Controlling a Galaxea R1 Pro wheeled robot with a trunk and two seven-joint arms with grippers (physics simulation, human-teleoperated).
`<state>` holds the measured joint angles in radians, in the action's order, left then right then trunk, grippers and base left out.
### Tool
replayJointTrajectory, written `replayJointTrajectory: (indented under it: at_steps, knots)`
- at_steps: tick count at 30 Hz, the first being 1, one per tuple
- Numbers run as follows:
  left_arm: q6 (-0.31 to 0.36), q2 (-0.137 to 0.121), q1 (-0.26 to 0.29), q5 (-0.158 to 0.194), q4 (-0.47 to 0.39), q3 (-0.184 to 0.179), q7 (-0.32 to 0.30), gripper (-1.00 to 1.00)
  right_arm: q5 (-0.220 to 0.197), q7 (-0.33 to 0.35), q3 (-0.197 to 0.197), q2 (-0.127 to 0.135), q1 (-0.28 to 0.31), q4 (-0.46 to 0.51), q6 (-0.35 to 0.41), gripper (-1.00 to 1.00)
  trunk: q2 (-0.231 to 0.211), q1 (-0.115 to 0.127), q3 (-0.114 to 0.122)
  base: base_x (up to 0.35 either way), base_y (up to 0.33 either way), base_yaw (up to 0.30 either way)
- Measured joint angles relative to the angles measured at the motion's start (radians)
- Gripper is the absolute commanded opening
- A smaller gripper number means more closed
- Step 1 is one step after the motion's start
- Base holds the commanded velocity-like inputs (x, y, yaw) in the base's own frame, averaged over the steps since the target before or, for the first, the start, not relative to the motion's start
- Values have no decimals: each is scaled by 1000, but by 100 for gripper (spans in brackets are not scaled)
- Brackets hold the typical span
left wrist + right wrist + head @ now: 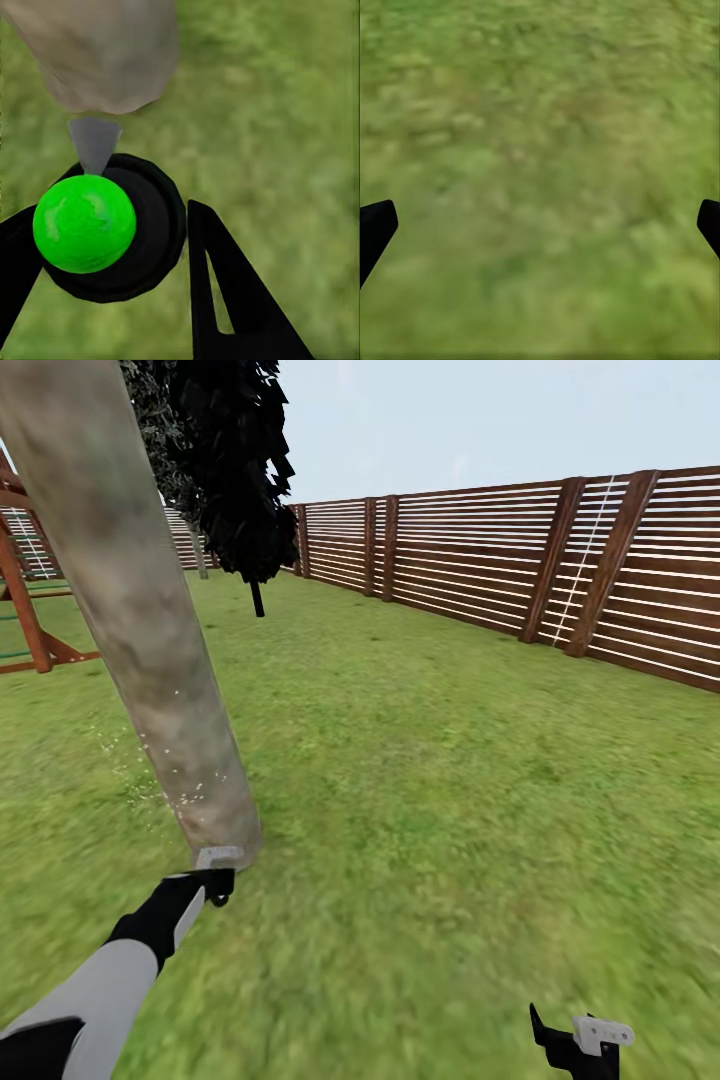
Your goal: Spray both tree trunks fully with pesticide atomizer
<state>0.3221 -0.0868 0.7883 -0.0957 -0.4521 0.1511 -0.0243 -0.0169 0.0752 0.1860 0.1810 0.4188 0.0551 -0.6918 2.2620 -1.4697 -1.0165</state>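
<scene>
A thick, leaning tree trunk point(140, 620), mottled grey-brown, rises from the lawn at the left. White specks dot its lower part and the grass beside it. My left gripper point(205, 885) reaches to the trunk's foot and is shut on the pesticide atomizer point(105, 225), a black round body with a bright green ball on top. Its grey nozzle point(218, 857) points at the trunk's base point(105, 52) from very close. My right gripper point(578, 1040) hangs low at the right, open over bare grass, its fingertips point(376, 225) wide apart.
A reddish-brown slat fence point(500, 560) runs along the right and back of the lawn. A tree with dark ragged foliage point(240, 470) stands behind the trunk. A wooden play frame point(25, 610) is at the far left. Open grass spreads to the right.
</scene>
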Motion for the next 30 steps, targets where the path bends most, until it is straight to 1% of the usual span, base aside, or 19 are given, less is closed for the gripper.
replayJointTrajectory:
  at_steps: [3, 7, 10, 13, 15, 17, 18, 21, 22, 24, 27, 30]
  knots:
    - [-10, -10, -6, -4, 0, 0, 1, -100, 0, 0, 0, 0, 0, 0, 0, 100, 0, 0, 0, 0, 0, 0]
    - [-12, -11, -10, -5, 1, 2, 9, -100, 0, 0, 0, 0, 0, 0, 0, 100, 0, 0, 0, 0, -73, 18]
    - [-9, -16, -11, -4, 1, 14, 19, -100, 0, 0, 0, 0, 0, 0, 0, 100, 0, 0, 0, 64, -249, 227]
    - [-1, -28, -11, -4, 1, 30, 23, -100, 0, 0, 0, 0, 0, 0, 0, 100, 0, 0, 0, 256, -146, 274]
    - [0, -32, -11, -2, 1, 31, 63, -100, 0, 0, 0, 0, 0, 0, 0, 100, 0, 0, 0, 322, -36, 269]
    - [1, -31, -11, 2, 1, 33, 142, -100, 0, 0, 0, 0, 0, 0, 0, 100, 0, 0, 0, 337, -5, 66]
    - [1, -32, -11, 7, 4, 33, 155, -100, 0, 0, 0, 0, 0, 0, 0, 100, 0, 0, 0, 339, 33, 13]
    - [0, -30, -11, 17, 14, 31, 160, -100, 1, 1, 0, 0, 0, 0, 0, 100, 0, 0, 0, 340, 62, 3]
    - [0, -26, -11, 24, 32, 31, 161, -100, 1, 2, 1, 0, 0, 0, 0, 100, 0, 0, 0, 340, 71, 0]
    - [0, -21, -11, 26, 77, 32, 161, -100, 0, 2, 1, 1, 0, 0, 0, 100, 0, 0, 0, 340, 71, 0]
    - [-2, -28, -11, 26, 133, 32, 161, -100, 0, 2, 1, 1, 0, 0, 0, 100, 0, 0, 0, 261, 45, 0]
    - [-4, -31, -18, 24, 143, 32, 166, -100, 0, 2, 1, 2, 0, 0, 0, 100, 0, 0, 0, 16, 6, 0]
